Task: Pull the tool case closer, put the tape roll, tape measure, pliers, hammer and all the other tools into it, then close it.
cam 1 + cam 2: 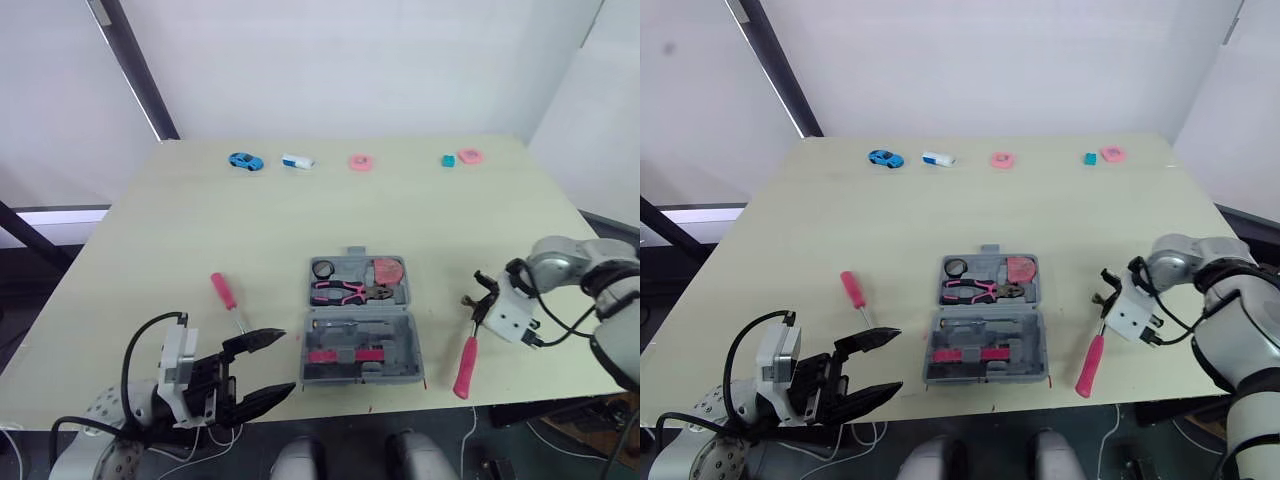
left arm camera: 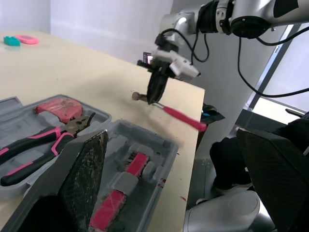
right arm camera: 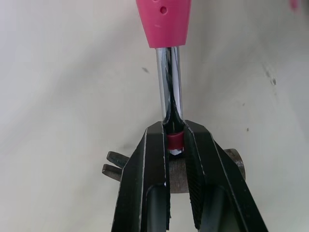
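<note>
Grey plastic, your tool case (image 1: 395, 365) lies open at the lower centre of the head view. Its far half holds the black tape roll (image 1: 323, 268), the pink-handled pliers (image 1: 340, 292) and the red tape measure (image 1: 388, 271). The near half carries pink pieces you cannot identify from here. At the right, your right gripper (image 3: 173, 130) is clamped on the steel neck of the hammer (image 1: 466, 365), just under its head. Your left gripper (image 1: 287, 362) hovers at the lower left with its fingers apart. The pink screwdriver (image 1: 224, 291) lies left of the case.
</note>
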Robot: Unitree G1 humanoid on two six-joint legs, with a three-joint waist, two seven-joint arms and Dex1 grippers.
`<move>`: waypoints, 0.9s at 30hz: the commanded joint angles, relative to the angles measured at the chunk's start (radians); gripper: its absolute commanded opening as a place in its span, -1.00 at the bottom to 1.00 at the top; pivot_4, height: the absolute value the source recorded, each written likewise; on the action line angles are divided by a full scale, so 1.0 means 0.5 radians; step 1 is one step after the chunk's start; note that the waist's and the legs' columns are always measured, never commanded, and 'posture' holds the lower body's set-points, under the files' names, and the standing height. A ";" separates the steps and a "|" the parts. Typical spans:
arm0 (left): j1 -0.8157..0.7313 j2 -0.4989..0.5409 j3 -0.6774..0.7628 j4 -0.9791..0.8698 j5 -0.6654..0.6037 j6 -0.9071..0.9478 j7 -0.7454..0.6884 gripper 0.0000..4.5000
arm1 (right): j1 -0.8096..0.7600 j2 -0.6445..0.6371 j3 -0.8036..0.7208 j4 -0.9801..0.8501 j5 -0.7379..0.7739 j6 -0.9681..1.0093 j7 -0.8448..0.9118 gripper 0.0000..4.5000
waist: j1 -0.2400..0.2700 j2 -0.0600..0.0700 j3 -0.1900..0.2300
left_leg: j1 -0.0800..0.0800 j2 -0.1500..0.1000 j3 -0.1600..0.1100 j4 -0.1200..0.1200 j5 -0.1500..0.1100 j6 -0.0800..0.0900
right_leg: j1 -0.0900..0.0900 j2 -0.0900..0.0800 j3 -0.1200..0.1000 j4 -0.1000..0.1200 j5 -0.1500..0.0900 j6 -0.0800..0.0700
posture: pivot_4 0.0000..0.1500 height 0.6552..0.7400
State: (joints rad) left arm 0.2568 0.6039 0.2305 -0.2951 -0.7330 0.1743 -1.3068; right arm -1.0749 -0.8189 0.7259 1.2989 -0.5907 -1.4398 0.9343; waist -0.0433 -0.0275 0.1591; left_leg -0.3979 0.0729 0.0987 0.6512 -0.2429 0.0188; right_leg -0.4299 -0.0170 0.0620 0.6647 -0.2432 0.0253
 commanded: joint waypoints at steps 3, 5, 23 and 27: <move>-0.006 0.034 0.027 -0.034 -0.040 0.011 -0.023 1.00 | 0.323 -0.378 -0.121 -0.498 0.917 0.209 0.472 -1.00 | 0.004 0.000 0.000 | 0.001 0.000 0.001 0.001 0.000 0.000 | 0.001 -0.001 0.001 0.000 0.000 0.000 | 1.00 1.00; 0.001 0.039 0.034 -0.029 -0.043 0.011 -0.030 1.00 | 0.608 -0.629 -0.178 -0.969 1.275 0.531 0.606 -1.00 | 0.008 0.001 0.001 | 0.002 0.001 -0.001 0.000 0.000 0.000 | 0.002 -0.001 0.000 0.000 0.000 0.000 | 1.00 1.00; -0.012 0.061 0.054 0.088 -0.029 -0.021 -0.127 1.00 | 2.212 -0.988 -1.475 -3.536 3.374 4.644 -1.463 -1.00 | 0.012 -0.003 -0.004 | -0.001 0.001 -0.013 0.003 0.000 0.000 | 0.000 -0.001 0.004 -0.001 0.000 0.016 | 1.00 1.00; 0.020 0.045 0.058 0.079 -0.024 -0.043 -0.123 1.00 | 1.993 -0.527 -1.481 -3.465 3.717 4.955 -2.035 -1.00 | 0.004 -0.012 -0.005 | -0.004 0.001 -0.015 0.003 -0.001 0.000 | 0.000 0.002 0.003 -0.004 0.000 0.016 | 1.00 1.00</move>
State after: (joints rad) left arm 0.2543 0.6265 0.2382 -0.2458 -0.7382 0.1682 -1.3617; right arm -0.0451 -1.1260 0.0232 -0.4333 1.2102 0.9793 0.0305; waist -0.0414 -0.0338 0.1569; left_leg -0.4004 0.0731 0.0913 0.6527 -0.2433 0.0189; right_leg -0.4305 -0.0161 0.0636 0.6627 -0.2430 0.0333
